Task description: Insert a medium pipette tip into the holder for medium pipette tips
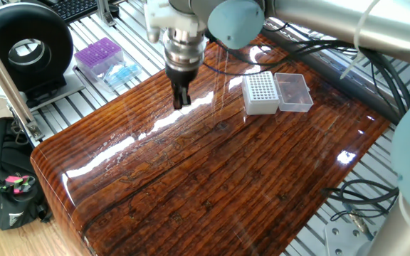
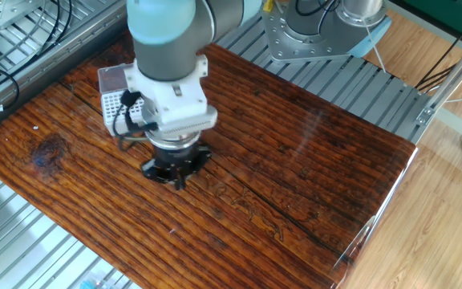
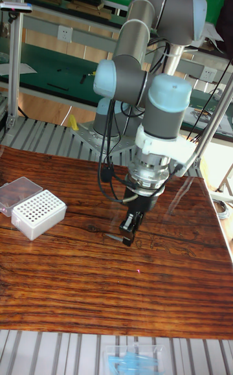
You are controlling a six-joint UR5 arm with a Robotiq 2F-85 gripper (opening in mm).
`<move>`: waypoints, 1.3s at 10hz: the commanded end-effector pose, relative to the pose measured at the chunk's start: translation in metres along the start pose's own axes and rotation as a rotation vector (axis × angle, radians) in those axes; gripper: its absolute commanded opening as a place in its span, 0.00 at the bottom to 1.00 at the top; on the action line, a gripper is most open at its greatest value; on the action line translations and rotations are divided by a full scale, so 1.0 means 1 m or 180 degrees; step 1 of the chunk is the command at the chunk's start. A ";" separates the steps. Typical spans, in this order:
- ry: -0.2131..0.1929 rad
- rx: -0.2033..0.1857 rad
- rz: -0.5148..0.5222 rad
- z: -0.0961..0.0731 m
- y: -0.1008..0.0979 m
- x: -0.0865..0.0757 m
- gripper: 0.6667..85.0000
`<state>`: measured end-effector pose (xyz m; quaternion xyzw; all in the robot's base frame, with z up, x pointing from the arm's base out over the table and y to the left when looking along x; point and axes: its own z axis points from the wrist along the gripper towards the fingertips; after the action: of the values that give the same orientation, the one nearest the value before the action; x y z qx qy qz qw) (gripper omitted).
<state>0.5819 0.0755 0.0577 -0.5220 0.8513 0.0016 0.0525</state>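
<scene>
Tip put-down is being judged the step in hand: gripper (image 3: 128,231), jaw state untellable, has the apparent medium pipette tip (image 3: 114,237) between its fingers, well apart from the holder for medium pipette tips (image 3: 39,213); an opening to release the tip is being called for next.

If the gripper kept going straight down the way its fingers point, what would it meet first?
Most likely the bare glossy wooden tabletop just under the gripper; depth is unclear.

On the table (image 1: 262,185): my gripper (image 1: 181,99) low over the middle; holder (image 1: 260,93) well apart, lid (image 1: 293,92) touching its far side.
</scene>
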 end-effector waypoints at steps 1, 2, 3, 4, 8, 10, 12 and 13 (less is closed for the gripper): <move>0.0236 -0.0140 -0.0031 0.011 0.016 0.022 0.22; 0.0383 -0.0081 0.0006 0.011 0.011 0.034 0.19; 0.0442 -0.0087 0.0035 0.011 0.011 0.039 0.19; 0.0451 -0.0173 0.0089 0.009 0.018 0.038 0.19; 0.0596 0.0164 0.0520 -0.018 -0.006 0.010 0.15; 0.0702 0.0197 0.0659 -0.018 -0.004 -0.011 0.11; 0.0581 0.0457 0.0593 0.001 -0.034 -0.021 0.11; 0.0445 0.0311 0.0613 0.017 -0.032 -0.028 0.13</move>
<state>0.6015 0.0747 0.0619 -0.4454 0.8919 -0.0783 -0.0046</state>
